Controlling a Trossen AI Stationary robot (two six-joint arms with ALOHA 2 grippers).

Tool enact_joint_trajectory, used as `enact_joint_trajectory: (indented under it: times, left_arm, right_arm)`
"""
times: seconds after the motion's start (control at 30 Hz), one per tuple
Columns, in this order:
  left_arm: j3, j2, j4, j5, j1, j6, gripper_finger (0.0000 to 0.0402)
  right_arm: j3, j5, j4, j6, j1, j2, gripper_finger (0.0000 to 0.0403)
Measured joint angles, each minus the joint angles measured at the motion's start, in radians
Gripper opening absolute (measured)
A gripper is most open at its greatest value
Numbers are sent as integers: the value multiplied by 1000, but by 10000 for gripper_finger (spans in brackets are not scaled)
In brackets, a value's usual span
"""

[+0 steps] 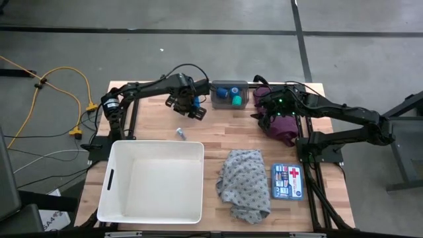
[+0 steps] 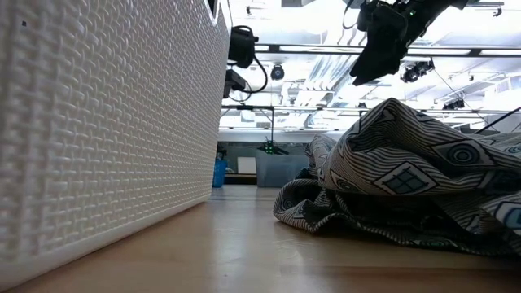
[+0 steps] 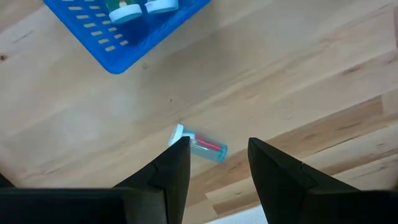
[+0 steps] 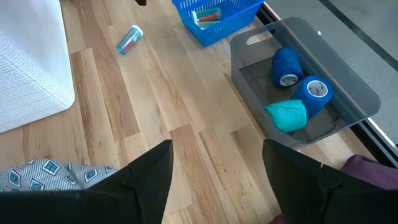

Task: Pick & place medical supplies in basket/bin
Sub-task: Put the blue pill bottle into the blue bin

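A small clear vial with red inside and a white cap lies on its side on the wood table, also seen in the high view. My left gripper hangs open above it, pointing down, its fingers clear of the vial. The white basket stands at the near left. A grey patterned cloth lies crumpled to its right. My right gripper waits open above the far right of the table, next to a maroon cloth.
A small blue bin with small items stands at the far edge beside my left gripper. A grey bin holds two blue rolls and a teal one. A first-aid box lies near right.
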Motion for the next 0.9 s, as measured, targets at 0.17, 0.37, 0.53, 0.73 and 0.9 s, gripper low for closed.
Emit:
enact_joint_trajectory:
  times: [0.17,0.37,0.53,0.73,0.9]
  left_arm:
    - [0,0,-43,33,7,-8,154]
    - [0,0,-75,75,21,11,154]
    - [0,0,-69,62,17,11,154]
    - [0,0,-67,32,6,-10,154]
    - [0,0,-67,51,7,-17,154]
  right_arm:
    - [0,0,0,0,0,0,236]
    - [0,0,0,0,0,0,236]
    - [0,0,0,0,0,0,236]
    - [0,0,0,0,0,0,236]
    - [0,0,0,0,0,0,236]
